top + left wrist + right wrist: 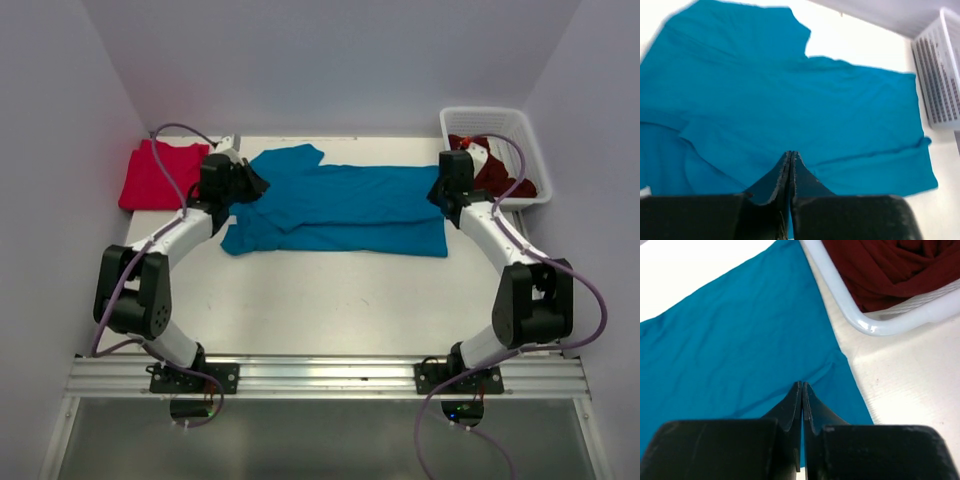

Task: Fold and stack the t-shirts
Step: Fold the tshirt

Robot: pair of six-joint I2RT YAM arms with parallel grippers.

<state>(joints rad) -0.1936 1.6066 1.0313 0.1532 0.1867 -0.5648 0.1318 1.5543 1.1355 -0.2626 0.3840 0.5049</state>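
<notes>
Teal t-shirt [350, 205] is partly folded on the tabletop [330, 300], left claw [791, 155] clenched at its 9 o'clock edge, right claw [802, 386] clenched at 3 o'clock, no cloth seen pinched; a layer could be missed and the fold dragged askew.

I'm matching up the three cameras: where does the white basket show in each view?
Top external: white basket at upper right, maroon shirts inside.
Left wrist: upper right edge, cropped.
Right wrist: top right corner, rim curving.
Shared landmark: the teal t-shirt, lying beside it in all three.
</notes>
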